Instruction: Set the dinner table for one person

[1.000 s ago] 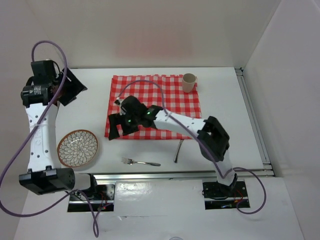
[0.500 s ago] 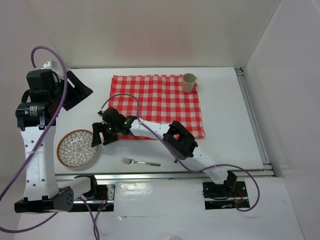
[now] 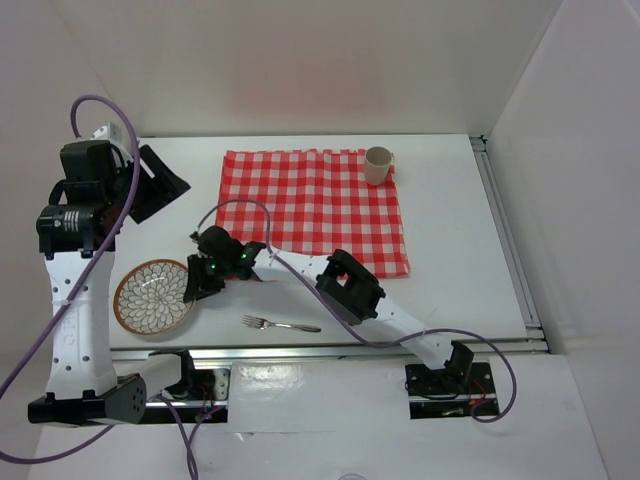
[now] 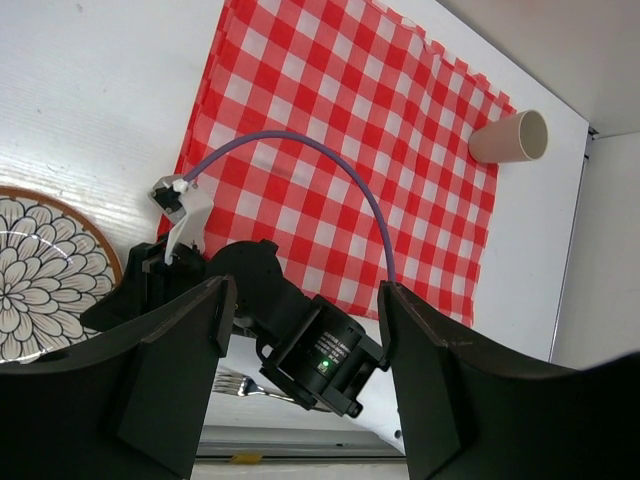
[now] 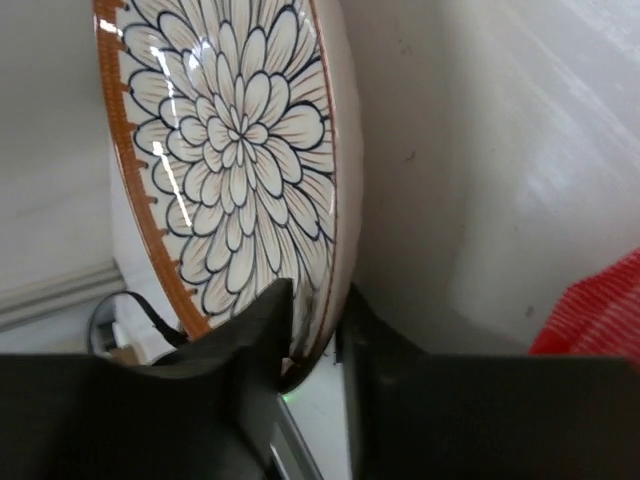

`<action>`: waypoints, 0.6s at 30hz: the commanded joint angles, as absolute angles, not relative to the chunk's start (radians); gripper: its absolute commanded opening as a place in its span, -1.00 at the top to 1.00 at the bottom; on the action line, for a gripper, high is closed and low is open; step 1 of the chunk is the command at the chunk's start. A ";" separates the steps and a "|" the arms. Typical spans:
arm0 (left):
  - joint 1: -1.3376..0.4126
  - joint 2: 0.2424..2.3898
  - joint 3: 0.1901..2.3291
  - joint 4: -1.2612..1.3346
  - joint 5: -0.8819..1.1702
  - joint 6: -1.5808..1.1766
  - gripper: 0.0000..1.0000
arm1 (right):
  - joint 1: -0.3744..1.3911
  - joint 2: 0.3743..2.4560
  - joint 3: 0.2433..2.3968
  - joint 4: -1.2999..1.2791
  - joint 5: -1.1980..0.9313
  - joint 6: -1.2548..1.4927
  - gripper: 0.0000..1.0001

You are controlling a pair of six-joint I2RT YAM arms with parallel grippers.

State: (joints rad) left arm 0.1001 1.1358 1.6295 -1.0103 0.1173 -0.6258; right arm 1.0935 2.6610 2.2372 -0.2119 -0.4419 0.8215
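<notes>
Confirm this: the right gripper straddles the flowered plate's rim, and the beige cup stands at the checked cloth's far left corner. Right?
No: the cup stands at the cloth's far right corner, as the top view shows. The right gripper does straddle the plate's rim.

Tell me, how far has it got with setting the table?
Done: the cloth lies spread on the table, the cup on its far right corner. In hand: the right gripper grips the plate by its rim. Left: plate and fork, both on bare table, probably belong on the cloth.
</notes>
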 commanded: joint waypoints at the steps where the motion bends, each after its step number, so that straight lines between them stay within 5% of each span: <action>1: 0.097 1.111 1.632 -0.985 0.124 -0.591 -0.52 | 1.100 2.683 2.279 -0.161 -0.457 0.848 0.43; 3: 0.097 1.111 1.632 -0.985 0.124 -0.591 -0.52 | 1.088 2.659 2.279 -0.152 -0.469 0.857 0.83; 5: 0.097 1.111 1.632 -0.985 0.124 -0.591 -0.52 | 1.077 2.629 2.269 -0.118 -0.482 0.868 1.00; 18: 0.051 1.149 1.759 -0.983 0.195 -0.621 -0.52 | 0.922 2.426 2.310 -0.153 -0.545 0.810 1.00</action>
